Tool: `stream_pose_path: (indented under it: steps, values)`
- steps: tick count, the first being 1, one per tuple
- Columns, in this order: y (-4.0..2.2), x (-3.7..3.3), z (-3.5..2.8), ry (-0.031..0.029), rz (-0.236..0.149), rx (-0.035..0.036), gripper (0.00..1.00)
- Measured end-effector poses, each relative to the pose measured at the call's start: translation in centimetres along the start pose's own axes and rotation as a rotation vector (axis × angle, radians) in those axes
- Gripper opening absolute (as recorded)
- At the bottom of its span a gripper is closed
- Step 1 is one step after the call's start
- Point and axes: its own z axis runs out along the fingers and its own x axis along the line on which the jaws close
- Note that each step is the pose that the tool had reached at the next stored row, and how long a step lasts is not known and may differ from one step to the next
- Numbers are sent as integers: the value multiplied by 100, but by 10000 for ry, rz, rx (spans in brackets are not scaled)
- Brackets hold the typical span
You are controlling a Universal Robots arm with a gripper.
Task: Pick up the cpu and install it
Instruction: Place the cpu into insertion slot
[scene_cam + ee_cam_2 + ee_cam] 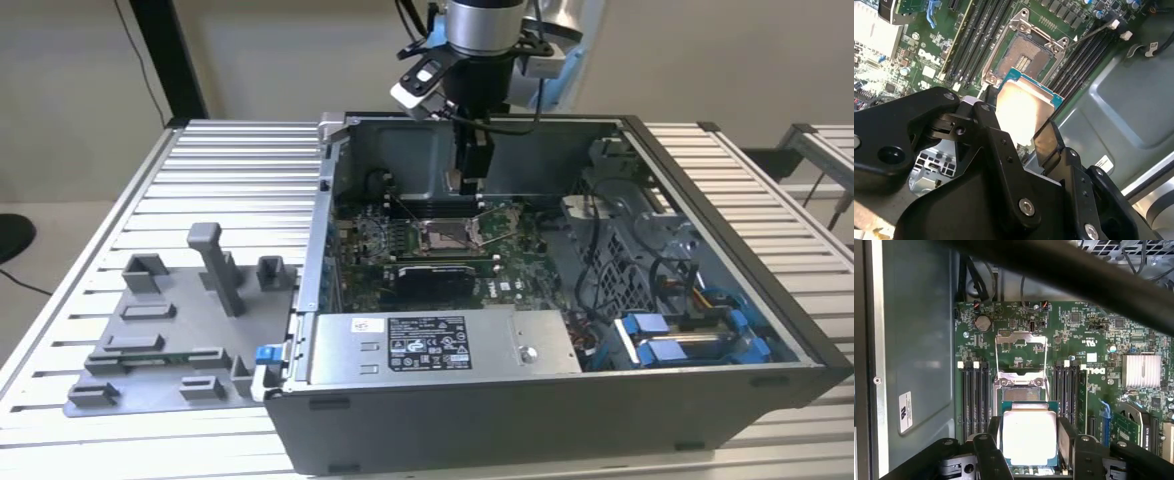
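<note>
Grey plastic tray [160, 330] sat at the exterior view's left; right of it, inside the open computer case [534, 420], your gripper [467, 185] held the cpu [1029, 437] clamped between its fingers, hovering above the open socket [1021, 390].

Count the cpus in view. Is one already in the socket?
1. The cpu is clamped in the gripper, held inside the case near the open socket, whose dark centre holds no chip. Another could be hidden behind the gripper body.
</note>
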Motion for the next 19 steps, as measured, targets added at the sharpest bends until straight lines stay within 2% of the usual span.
stream_pose_path:
  steps: [11, 15, 19]
  values:
    - [-3, 1, 105, 7, 0, 77, 0]
    - [-4, 1, 149, 78, 2, 78, 0]
    - [-5, 1, 198, 107, 3, 85, 0]
